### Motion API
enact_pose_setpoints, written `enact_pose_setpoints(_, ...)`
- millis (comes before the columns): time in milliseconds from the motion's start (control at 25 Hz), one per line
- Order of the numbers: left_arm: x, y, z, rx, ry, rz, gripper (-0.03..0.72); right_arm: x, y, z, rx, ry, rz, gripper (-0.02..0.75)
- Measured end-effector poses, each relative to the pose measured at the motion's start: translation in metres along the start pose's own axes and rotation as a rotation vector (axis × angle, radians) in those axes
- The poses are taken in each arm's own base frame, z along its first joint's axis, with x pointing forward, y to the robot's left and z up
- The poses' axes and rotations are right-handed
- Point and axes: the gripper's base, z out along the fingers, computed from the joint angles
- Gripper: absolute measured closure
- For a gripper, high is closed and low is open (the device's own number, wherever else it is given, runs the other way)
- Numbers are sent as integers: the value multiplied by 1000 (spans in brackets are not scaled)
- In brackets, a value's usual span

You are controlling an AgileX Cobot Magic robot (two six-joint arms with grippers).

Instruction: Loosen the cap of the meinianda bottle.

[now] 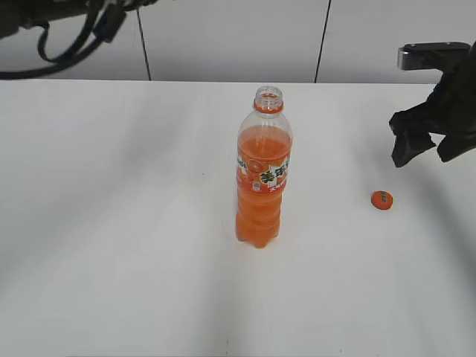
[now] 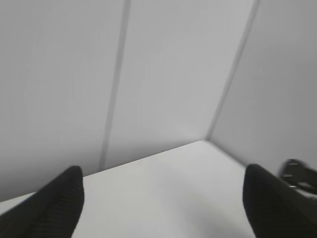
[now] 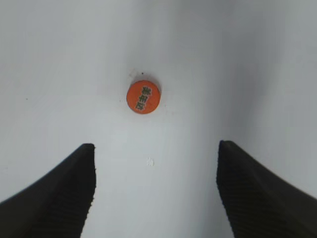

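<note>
The meinianda bottle (image 1: 261,178) stands upright in the middle of the white table, its mouth open with only the orange neck ring on it. The orange cap (image 1: 381,199) lies flat on the table to the bottle's right, and shows in the right wrist view (image 3: 143,96). My right gripper (image 1: 424,152) hangs open and empty above the table, up and to the right of the cap; in its own view the jaws (image 3: 156,148) are wide apart with the cap just beyond them. My left gripper (image 2: 161,173) is open and empty, raised and facing the back wall.
The white table (image 1: 111,223) runs to a grey panelled wall (image 1: 223,37) at the back. Part of the left arm with its cables (image 1: 67,22) shows at the top left. The right arm's wrist (image 2: 297,176) shows at the edge of the left wrist view.
</note>
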Motion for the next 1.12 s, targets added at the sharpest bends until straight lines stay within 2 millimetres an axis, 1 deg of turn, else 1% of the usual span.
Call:
enact_pose_setpoints(120, -7, 26, -11, -259, 88, 2, 96, 4, 1, -12, -3, 10, 4, 169)
enact_pose_setpoints(280, -3, 62, -29, -531, 189, -58, 96, 7, 2, -24, -1, 8, 2, 169)
enact_pose_setpoints(360, 0, 77, -39, -639, 237, -70, 96, 8, 1, -28, 14, 6, -2, 169)
enact_pose_setpoints(480, 4, 95, -53, -748, 325, -71, 96, 9, -2, -30, 44, 7, 5, 169)
enact_pose_setpoints(600, 13, 113, -70, -807, 463, -121, 96, 9, -4, -30, 54, 9, 13, 169)
enact_pose_setpoints(680, 22, 126, -80, -817, 559, -186, 96, 10, -8, -30, 57, 8, 30, 169)
enact_pose_setpoints(800, 39, 145, -96, -828, 717, -261, 96, 11, -23, -31, 68, 9, 86, 169)
enact_pose_setpoints(880, 46, 154, -105, -844, 788, -300, 96, 13, -34, -32, 80, 14, 116, 169)
enact_pose_setpoints(1000, 47, 157, -111, -848, 818, -312, 96, 15, -41, -32, 84, 16, 138, 169)
enact_pose_setpoints(1120, 47, 153, -107, -821, 835, -283, 96, 15, -42, -33, 84, 19, 141, 169)
